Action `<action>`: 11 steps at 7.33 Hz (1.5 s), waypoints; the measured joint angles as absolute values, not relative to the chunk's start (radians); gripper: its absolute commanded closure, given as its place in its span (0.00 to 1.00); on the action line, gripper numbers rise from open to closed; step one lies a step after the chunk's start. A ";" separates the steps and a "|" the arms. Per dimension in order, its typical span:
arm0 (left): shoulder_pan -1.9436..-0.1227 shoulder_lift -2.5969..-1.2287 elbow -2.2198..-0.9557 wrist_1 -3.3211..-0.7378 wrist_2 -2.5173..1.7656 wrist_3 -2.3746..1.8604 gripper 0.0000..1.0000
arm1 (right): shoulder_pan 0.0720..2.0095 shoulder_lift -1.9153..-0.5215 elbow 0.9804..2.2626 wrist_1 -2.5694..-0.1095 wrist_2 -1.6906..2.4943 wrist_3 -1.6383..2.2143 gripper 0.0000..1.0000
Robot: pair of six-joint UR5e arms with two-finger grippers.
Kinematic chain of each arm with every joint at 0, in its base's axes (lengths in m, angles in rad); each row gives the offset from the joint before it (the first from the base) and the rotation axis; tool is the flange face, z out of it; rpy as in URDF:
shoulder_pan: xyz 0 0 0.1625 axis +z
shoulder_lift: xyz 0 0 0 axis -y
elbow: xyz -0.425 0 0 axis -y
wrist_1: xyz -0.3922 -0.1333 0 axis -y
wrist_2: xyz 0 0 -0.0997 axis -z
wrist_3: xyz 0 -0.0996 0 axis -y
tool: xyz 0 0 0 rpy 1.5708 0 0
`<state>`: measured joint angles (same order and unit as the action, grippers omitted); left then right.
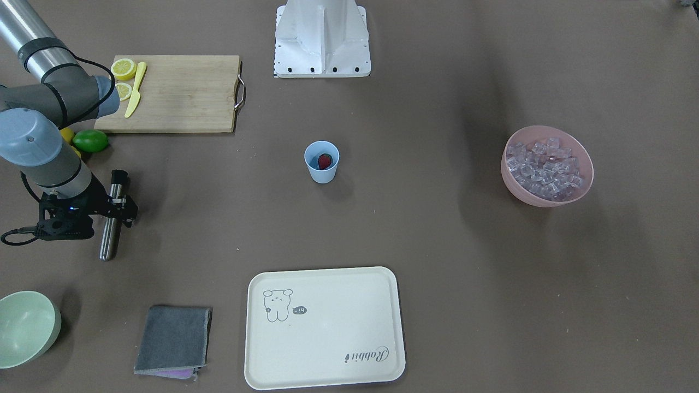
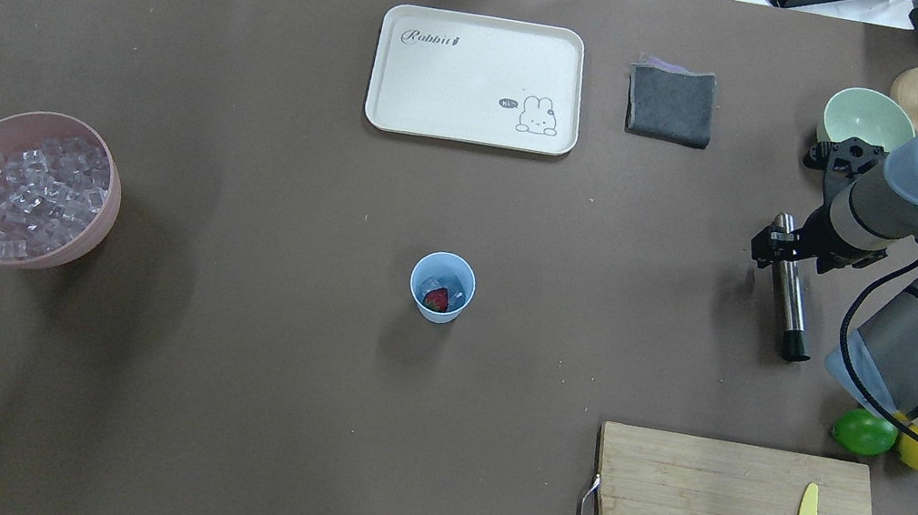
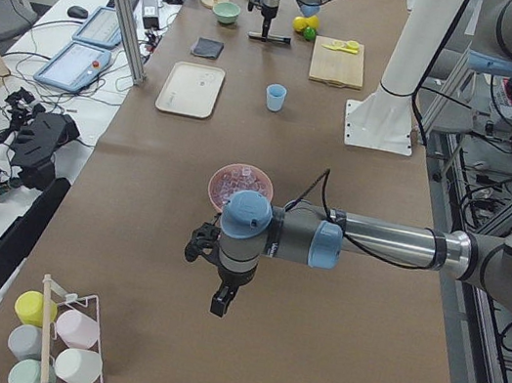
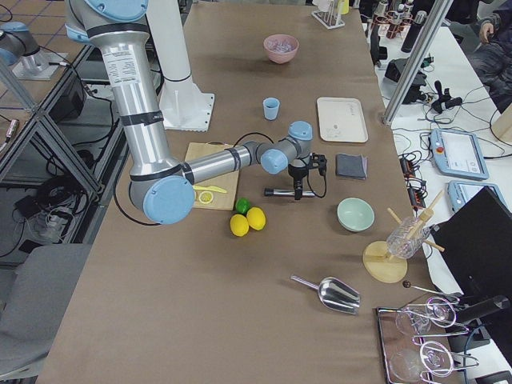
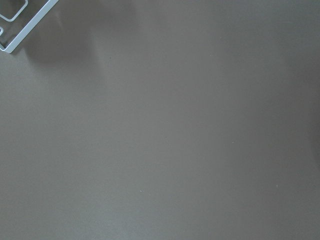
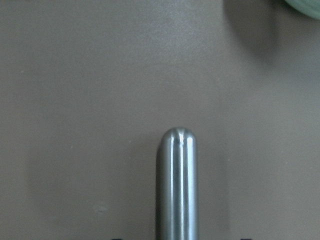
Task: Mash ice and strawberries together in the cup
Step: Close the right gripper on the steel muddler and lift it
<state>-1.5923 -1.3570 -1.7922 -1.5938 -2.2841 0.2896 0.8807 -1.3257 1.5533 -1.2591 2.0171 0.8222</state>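
Cup handling: the small light blue plastic tumbler is looking light and thin-walled, so it is likely to slide or tip under downward pressing; gripping its outer wall low down seems safest.
Contents handling: the small red strawberry inside is probably going to squash easily, while the clear glassy ice cubes beside it are likely to be hard and to slip aside.
Cup look and place: it is standing upright at mid-table, tapered and handleless, well apart from the pink bowl that is holding more ice.
Tool: a smooth steel muddler with a black end is lying flat near the green lime; it looks stiff and slippery and is best taken across its shaft.
Right gripper: it is straddling the muddler, its jaws standing apart and clear of the shaft.
Left gripper: it is hanging far from the cup; I cannot tell whether it is spread or closed.
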 measured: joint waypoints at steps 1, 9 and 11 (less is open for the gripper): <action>-1.592 -1.357 -1.793 -1.594 -2.284 0.289 0.02 | 0.888 -1.324 1.547 -1.259 2.019 0.824 0.21; -1.592 -1.357 -1.793 -1.595 -2.283 0.290 0.02 | 0.883 -1.296 1.522 -1.258 2.019 0.815 1.00; -1.592 -1.356 -1.791 -1.594 -2.284 0.290 0.02 | 0.910 -1.224 1.555 -1.258 2.021 0.747 1.00</action>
